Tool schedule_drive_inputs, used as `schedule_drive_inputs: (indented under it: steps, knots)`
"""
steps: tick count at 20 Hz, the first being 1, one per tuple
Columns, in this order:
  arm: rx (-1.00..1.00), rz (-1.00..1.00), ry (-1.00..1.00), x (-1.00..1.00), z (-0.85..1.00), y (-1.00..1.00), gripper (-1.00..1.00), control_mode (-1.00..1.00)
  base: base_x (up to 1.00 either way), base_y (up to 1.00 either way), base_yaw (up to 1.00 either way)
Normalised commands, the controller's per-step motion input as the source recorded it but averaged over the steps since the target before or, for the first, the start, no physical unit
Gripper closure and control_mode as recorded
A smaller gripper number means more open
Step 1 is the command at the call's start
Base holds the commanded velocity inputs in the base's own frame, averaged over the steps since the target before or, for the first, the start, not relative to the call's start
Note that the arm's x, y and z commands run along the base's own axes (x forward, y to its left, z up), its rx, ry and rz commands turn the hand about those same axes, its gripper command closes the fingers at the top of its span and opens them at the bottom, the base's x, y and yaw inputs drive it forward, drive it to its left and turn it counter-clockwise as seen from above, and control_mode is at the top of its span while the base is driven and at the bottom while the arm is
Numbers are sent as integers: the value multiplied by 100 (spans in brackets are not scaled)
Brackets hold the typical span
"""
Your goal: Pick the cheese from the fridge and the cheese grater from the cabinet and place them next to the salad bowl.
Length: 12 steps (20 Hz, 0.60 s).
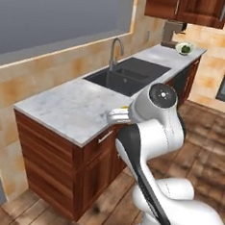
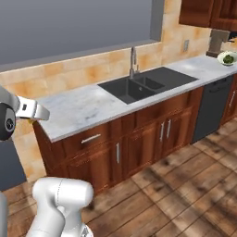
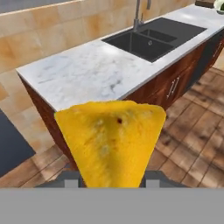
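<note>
The cheese (image 3: 111,140), a yellow-orange wedge, sits between my gripper's (image 3: 113,180) two dark fingertips (image 3: 72,178) and hides most of them. The gripper is shut on the cheese. It hovers off the left end of the marble counter (image 3: 87,74), and a sliver of the cheese (image 1: 125,108) shows beside the white hand. The salad bowl (image 1: 185,48) stands far off at the counter's other end, also seen from the right base camera as the salad bowl (image 2: 227,58). The cheese grater and the fridge are out of view.
A dark sink (image 2: 146,83) with a faucet (image 2: 133,60) lies mid-counter. A brown coffee machine (image 1: 170,32) stands beside the bowl. Reddish-brown wall cabinets (image 1: 191,8) hang above it. A dark dishwasher (image 2: 210,109) is set below; wooden floor (image 2: 185,185) runs along the front.
</note>
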Motion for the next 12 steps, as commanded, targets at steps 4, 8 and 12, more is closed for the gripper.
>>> schedule_drive_inputs:
  steps: [4,8,12]
  knots:
    - [0,0,0,0,0,0,100,100,80,0,-32]
    - [0,0,0,0,0,0,100,100,82,-14,-24]
    - [0,0,0,0,0,0,100,100,79,-43,-13]
